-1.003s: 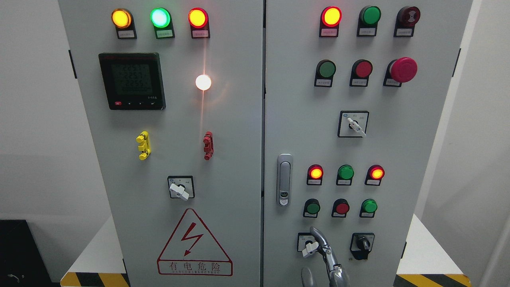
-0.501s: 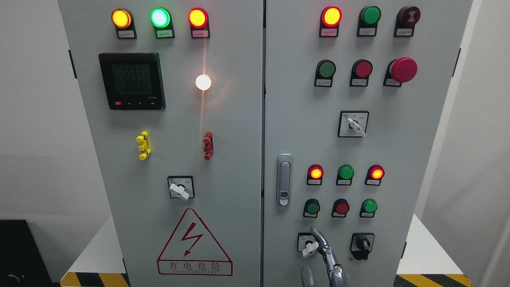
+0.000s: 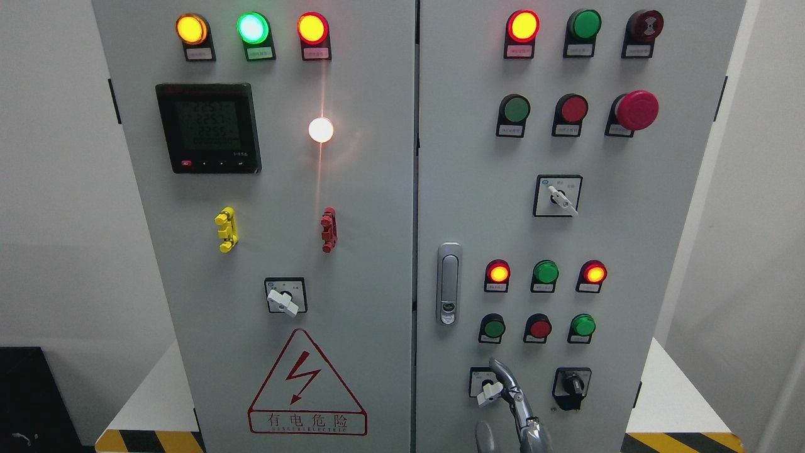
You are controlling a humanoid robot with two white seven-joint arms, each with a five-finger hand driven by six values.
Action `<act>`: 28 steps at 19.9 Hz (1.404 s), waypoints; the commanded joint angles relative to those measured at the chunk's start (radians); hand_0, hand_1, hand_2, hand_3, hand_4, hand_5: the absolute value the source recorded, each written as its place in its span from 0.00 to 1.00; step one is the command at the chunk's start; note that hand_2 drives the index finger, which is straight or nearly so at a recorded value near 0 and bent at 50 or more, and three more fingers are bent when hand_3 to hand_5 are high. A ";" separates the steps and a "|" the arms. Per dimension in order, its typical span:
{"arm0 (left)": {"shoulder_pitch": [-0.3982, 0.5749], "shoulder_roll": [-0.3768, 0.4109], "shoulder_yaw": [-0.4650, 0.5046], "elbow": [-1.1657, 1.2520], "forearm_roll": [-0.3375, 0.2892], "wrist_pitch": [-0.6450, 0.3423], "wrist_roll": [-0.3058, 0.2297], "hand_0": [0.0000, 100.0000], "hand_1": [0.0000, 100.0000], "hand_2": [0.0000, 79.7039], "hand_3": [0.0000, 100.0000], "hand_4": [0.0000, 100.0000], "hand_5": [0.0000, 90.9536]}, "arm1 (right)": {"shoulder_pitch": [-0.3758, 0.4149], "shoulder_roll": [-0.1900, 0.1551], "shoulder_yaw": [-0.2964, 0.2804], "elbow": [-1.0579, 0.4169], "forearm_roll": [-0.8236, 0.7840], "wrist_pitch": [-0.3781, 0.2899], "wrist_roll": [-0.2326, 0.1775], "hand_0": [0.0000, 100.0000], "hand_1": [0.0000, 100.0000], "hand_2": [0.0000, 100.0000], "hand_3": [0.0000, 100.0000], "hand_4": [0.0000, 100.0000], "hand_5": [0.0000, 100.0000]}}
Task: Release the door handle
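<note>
Head view shows a grey two-door electrical cabinet [image 3: 352,189] filling the picture, both doors shut and the seam between them running down the middle. The door handle [image 3: 448,283], a silver upright latch with a small lock at its foot, sits on the right door just beside the seam, at about 5 o'clock from the picture's centre.

A single robot hand [image 3: 512,409] rises from the bottom edge a little right of the middle, at about 5 o'clock. Only a couple of its metal fingers [image 3: 508,384] show; one long finger reaches up and its tip lies beside the white lever of a small selector switch [image 3: 487,384], touching it or nearly so. I cannot tell from which side its arm comes in, nor whether the hand is spread or curled, since the palm is cut off by the frame. It holds nothing that can be seen.

The hand is well below the handle and apart from it, holding still with its fingertip at the selector lever. The next move, as I judge it, calls for drawing the hand down and back from the door without nudging the selector lever at its fingertip, which could turn if brushed.
</note>
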 commanded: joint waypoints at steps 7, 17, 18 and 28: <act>0.009 0.000 0.000 0.000 0.000 0.000 0.001 0.12 0.56 0.00 0.00 0.00 0.00 | -0.026 0.000 0.002 0.000 0.000 0.001 0.000 0.36 0.10 0.00 0.14 0.16 0.14; 0.009 0.000 0.000 0.000 0.000 0.000 0.001 0.12 0.56 0.00 0.00 0.00 0.00 | -0.026 0.000 0.005 -0.011 0.008 0.001 0.000 0.36 0.10 0.00 0.15 0.17 0.14; 0.009 0.000 0.000 0.000 0.000 0.000 0.001 0.12 0.56 0.00 0.00 0.00 0.00 | -0.026 0.000 0.005 -0.012 0.009 0.001 0.000 0.36 0.10 0.00 0.15 0.18 0.15; 0.009 0.000 0.000 0.000 0.000 0.000 0.001 0.12 0.56 0.00 0.00 0.00 0.00 | -0.032 0.000 0.010 -0.034 0.054 0.001 -0.002 0.35 0.13 0.00 0.18 0.26 0.22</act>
